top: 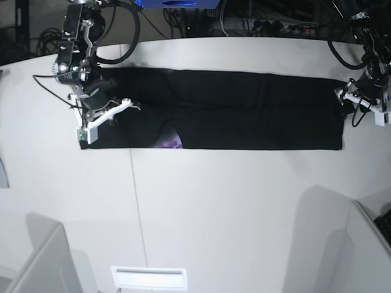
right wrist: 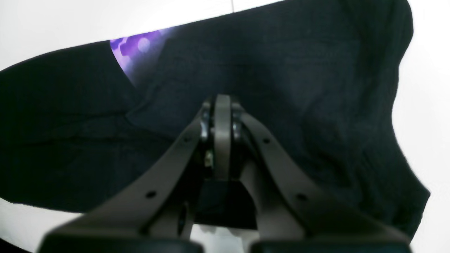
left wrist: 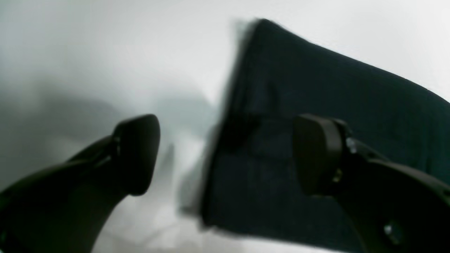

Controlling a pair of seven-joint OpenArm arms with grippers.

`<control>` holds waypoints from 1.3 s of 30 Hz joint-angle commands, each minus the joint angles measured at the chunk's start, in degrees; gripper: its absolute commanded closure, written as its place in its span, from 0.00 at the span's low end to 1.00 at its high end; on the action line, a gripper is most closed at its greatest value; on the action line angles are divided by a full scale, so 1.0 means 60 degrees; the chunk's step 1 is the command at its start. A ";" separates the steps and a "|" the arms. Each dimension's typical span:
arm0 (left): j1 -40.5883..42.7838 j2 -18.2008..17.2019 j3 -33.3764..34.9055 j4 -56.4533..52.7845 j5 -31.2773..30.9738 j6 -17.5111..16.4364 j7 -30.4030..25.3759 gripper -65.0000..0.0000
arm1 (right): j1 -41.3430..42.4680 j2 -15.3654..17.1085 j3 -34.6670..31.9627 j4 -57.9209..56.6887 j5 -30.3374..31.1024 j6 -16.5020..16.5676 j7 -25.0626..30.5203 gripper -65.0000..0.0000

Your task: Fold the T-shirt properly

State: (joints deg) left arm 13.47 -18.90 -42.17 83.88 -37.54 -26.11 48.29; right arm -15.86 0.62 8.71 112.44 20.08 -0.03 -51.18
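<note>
Both arms are black, looped with black cables. White brackets sit at each wrist. The fingers (right wrist: 222,133) are dark, with small screws

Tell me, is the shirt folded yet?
Partly: the shirt lies as a long narrow band, its purple print nearly hidden.

T-shirt (top: 244,110) stretched across the far half of the table (top: 214,207)

In the base view the right gripper (top: 119,107) sits over the shirt's left end — the left gripper (top: 348,101) at its right end, one open finger above the cloth and one above bare table beside the edge.
</note>
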 commanded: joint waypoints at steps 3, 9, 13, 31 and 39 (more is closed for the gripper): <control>-0.0290 -0.0301 0.0150 -0.0580 -0.0110 -0.0037 -0.0437 0.13 | 0.0086 0.0021 0.0006 0.0197 0.0046 0.0027 0.0171 1.00; -0.0685 -0.0272 0.0238 -0.1210 -0.0110 -0.0052 -0.0437 0.13 | 0.0086 0.0006 0.0006 0.0212 0.0046 0.0027 0.0171 1.00; -0.0744 -0.0316 0.1087 -0.1488 -0.0110 -0.0037 -0.0452 0.32 | 0.0086 -0.0009 0.0006 0.0212 0.0046 0.0027 0.0171 1.00; -0.1213 -0.1019 0.1131 -0.2221 -0.0095 -0.0037 -0.0466 1.00 | 0.0086 -0.0023 0.0065 0.0344 0.0603 0.0277 0.0156 1.00; -0.1227 -0.1591 0.1131 -0.0917 -0.0095 0.0007 -0.0452 1.00 | -0.0031 0.0035 0.0079 0.0329 0.1892 0.0408 0.0171 1.00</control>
State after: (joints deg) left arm 6.55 -27.03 -35.03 77.45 -37.71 -25.78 46.72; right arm -16.56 0.67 9.10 113.25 30.87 2.13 -51.22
